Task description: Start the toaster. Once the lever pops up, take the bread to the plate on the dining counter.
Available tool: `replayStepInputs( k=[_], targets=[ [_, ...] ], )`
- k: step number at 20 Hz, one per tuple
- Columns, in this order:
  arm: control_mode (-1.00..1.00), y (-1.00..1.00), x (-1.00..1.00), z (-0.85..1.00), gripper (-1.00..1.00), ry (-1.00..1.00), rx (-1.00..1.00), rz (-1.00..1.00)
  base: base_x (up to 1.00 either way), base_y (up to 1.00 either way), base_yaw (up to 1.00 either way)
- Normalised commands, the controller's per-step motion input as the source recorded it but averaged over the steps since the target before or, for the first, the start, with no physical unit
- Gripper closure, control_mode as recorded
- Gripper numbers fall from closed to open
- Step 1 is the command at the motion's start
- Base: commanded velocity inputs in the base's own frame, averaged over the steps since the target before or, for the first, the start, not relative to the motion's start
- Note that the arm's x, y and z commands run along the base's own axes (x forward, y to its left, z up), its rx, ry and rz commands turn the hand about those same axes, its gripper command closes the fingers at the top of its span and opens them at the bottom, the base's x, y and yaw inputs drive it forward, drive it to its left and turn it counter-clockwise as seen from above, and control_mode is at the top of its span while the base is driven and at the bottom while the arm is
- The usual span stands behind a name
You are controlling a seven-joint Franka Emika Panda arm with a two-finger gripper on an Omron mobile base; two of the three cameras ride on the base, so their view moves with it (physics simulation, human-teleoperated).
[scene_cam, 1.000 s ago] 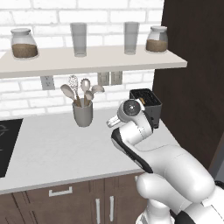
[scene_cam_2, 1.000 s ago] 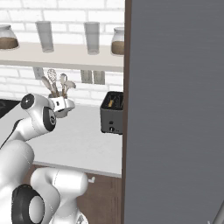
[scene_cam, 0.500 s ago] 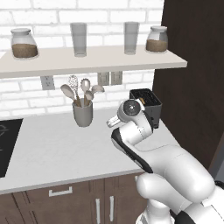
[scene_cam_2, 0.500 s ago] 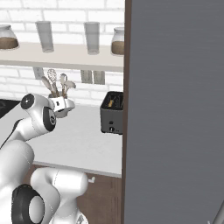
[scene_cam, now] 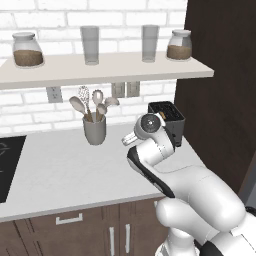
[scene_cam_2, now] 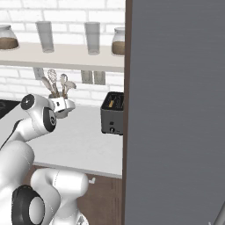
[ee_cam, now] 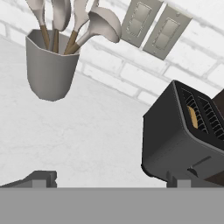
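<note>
The toaster (ee_cam: 186, 133) stands at the table's (scene_cam: 60, 170) far right corner, the bread (ee_cam: 192, 117) sunk in one slot. In the hand view it lies at about two o'clock from the jaws, which gape fully and hold nothing. The utensil cup (ee_cam: 49, 65) sits at eleven o'clock.
</note>
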Motion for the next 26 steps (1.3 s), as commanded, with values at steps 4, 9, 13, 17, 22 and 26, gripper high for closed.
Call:
replayStepInputs(
  k=[4, 9, 13, 17, 22, 26],
  targets=[
    [-1.00, 0.00, 0.00, 0.00, -1.00, 0.00, 0.00, 0.00, 0.00, 0.00, 0.00],
    [-1.00, 0.00, 0.00, 0.00, -1.00, 0.00, 0.00, 0.00, 0.00, 0.00, 0.00],
    [-1.00, 0.00, 0.00, 0.00, -1.00, 0.00, 0.00, 0.00, 0.00, 0.00, 0.00],
    [-1.00, 0.00, 0.00, 0.00, -1.00, 0.00, 0.00, 0.00, 0.00, 0.00, 0.00],
    [-1.00, 0.00, 0.00, 0.00, -1.00, 0.00, 0.00, 0.00, 0.00, 0.00, 0.00],
    [-1.00, 0.00, 0.00, 0.00, -1.00, 0.00, 0.00, 0.00, 0.00, 0.00, 0.00]
  ],
)
